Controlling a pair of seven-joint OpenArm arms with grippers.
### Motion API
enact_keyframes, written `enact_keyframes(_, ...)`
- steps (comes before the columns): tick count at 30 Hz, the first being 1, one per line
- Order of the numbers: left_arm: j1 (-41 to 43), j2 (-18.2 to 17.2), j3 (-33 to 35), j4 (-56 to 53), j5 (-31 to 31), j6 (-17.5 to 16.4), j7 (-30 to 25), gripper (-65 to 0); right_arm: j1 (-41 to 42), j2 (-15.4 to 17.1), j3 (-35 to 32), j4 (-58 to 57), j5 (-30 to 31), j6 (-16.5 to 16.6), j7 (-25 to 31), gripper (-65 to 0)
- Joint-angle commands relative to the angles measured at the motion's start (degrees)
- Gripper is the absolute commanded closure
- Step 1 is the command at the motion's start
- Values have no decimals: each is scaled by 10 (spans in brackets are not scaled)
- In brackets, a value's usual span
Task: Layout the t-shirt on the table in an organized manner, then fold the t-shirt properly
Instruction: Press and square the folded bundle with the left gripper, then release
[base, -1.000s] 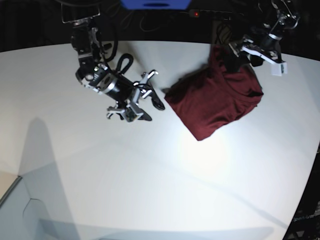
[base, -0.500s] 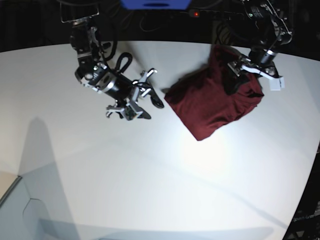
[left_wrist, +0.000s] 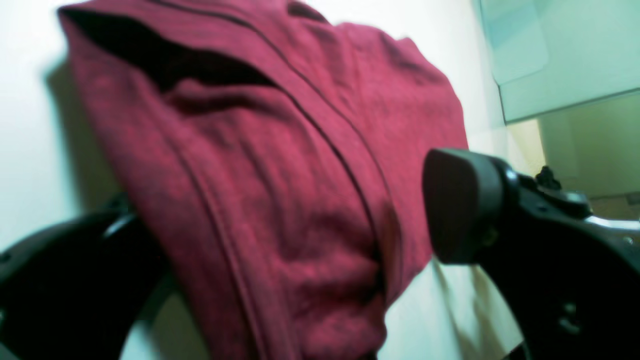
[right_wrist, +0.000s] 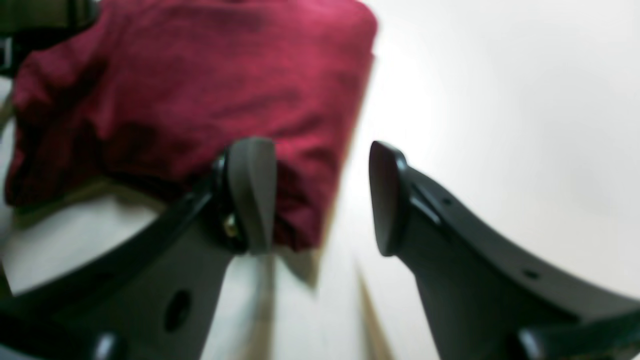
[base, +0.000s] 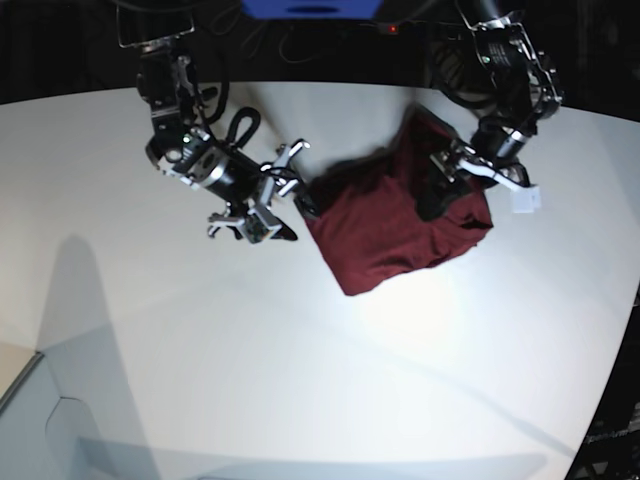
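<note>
White table (base: 200, 360), curved far edge, dark background behind. Left in base view: right gripper (base: 283, 196) low over the surface, jaws parted, nothing between them; one finger (right_wrist: 252, 192) sits just beside the near corner of the t-shirt (base: 395, 225). Shirt lies bunched and wrinkled, right of centre, toward the far edge. Right in base view: left gripper (base: 462, 185) at the shirt's upper right side, jaws spread wide with a fold of fabric between them; whether the pads touch cloth, cannot tell.
</note>
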Motion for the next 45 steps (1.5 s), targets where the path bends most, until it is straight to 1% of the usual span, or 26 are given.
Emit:
enact_keyframes(1,2,3,2,-18,84,33,55,-621,7,0,6,12,11,4,16,-306)
enact_keyframes(2,-8,3,2,-24,99,31,58,-618,6,4,14,12,11,4,16,-306)
enact_keyframes(3,-18,3,6,-30,113,30,60,-596,6,5,21,12,11,4,16,-306)
enact_keyframes(4,-26,3,16,-39,124,30,56,-555,5,6,26,12,11,4,16,-306)
enact_keyframes(6,-41,0,38,-61,144,30,55,-418,6,6,36,12,11,4,16,-306)
enact_keyframes(7,-53,-6,49,-75,151,31,55,-329,8,6,43,12,11,4,16,-306)
enact_keyframes(9,-71,-8,72,-97,163,33,55,-186,9,7,58,12,11,4,16,-306)
enact_keyframes(10,-81,-9,86,-113,171,34,55,-100,9,7,74,17,11,4,16,-306)
enact_keyframes(11,-89,-10,98,-122,180,35,55,-33,9,7,88,20,11,4,16,-306)
enact_keyframes(12,-100,-11,114,-131,196,35,56,0,8,7,104,24,11,4,16,-306)
enact_keyframes(13,-108,-16,127,-137,216,35,56,0,8,7,115,29,11,4,16,-306)
enact_keyframes(15,-128,-24,158,-147,250,35,56,-22,7,7,135,39,11,4,16,-306)
enact_keyframes(17,-148,-29,198,-151,283,35,55,0,4,13,159,49,11,4,16,-306)
enact_keyframes(18,-162,-33,220,-151,299,32,55,0,4,17,169,53,11,4,16,-306)
enact_keyframes(20,-189,-51,279,-151,326,31,55,-2,3,20,187,56,11,4,16,-306)
enact_keyframes(22,-220,-72,353,-151,351,30,55,-2,3,20,208,57,11,4,16,-306)
enact_keyframes(26,-298,-112,552,-150,396,30,54,-2,2,18,254,57,11,4,16,-306)
enact_keyframes(28,-331,-118,636,-148,411,30,41,-2,1,16,272,57,11,4,16,-305)
enact_keyframes(30,-354,-118,700,-150,426,30,7,-2,-5,16,289,57,11,4,16,-304)
enact_keyframes(32,-367,-116,741,-151,438,30,-35,-2,-7,16,299,57,11,4,16,-304)
enact_keyframes(33,-369,-115,759,-151,444,30,-65,-2,-8,16,306,57,11,4,16,-304)
enact_keyframes(35,-371,-101,787,-151,463,30,-134,-2,-17,17,324,57,11,4,16,-304)
enact_keyframes(37,-378,-85,805,-154,491,30,-186,-2,-20,17,339,57,11,4,16,-304)
enact_keyframes(39,-379,-66,816,-154,527,30,-207,-2,-22,17,349,57,11,4,16,-303)
enact_keyframes(43,-386,-23,836,-189,594,29,-210,-2,-26,16,375,53,11,4,16,-303)
enact_keyframes(45,-396,-9,859,-213,624,29,-210,-2,-28,16,377,53,11,4,16,-303)
